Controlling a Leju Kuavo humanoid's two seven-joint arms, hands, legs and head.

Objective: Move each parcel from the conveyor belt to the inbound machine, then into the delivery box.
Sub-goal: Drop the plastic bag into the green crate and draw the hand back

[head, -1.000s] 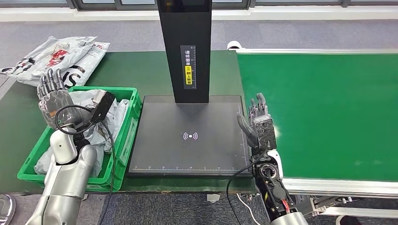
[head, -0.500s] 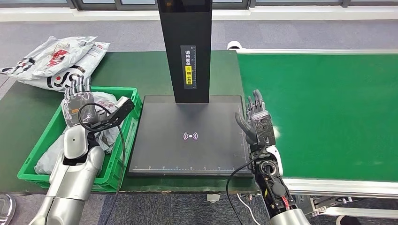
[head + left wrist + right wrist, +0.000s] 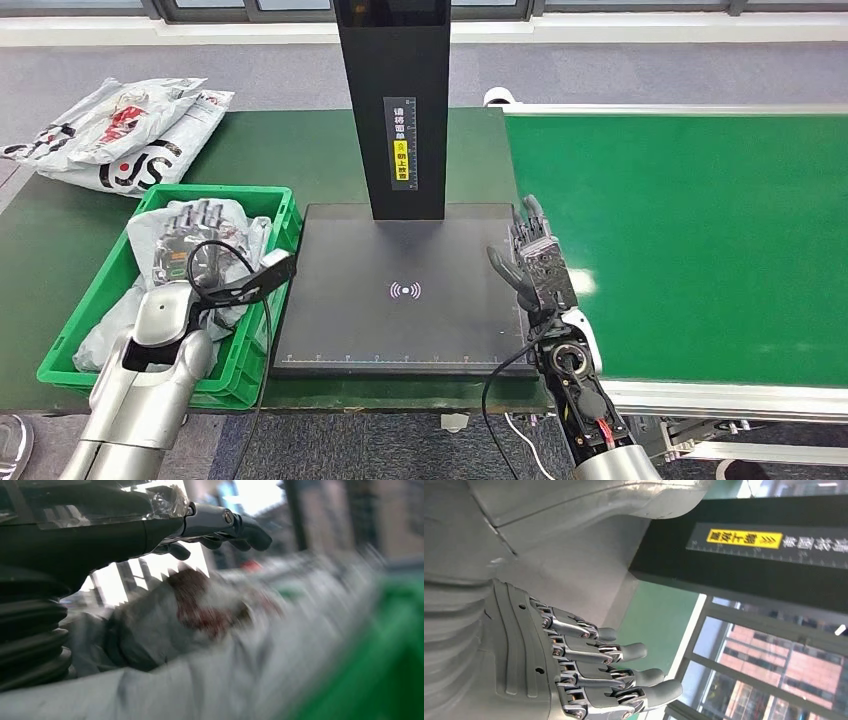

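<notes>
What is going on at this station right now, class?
A humanoid robot is sorting parcels. Its left hand is open over the green delivery box, which holds grey parcels. Its right hand is open and upright at the edge of the black inbound machine, beside the bare green conveyor belt. More parcels lie on the table behind.

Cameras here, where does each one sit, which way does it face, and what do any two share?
Head view: high on the body, looking forward and down at the scanner plate, green crate and conveyor belt; both arms show.
Left wrist view: behind the left robot hand, facing blurred grey parcels.
Right wrist view: behind the right robot hand, facing the black scanner column.
Shared: the head and right wrist views both show the column's yellow label.
</notes>
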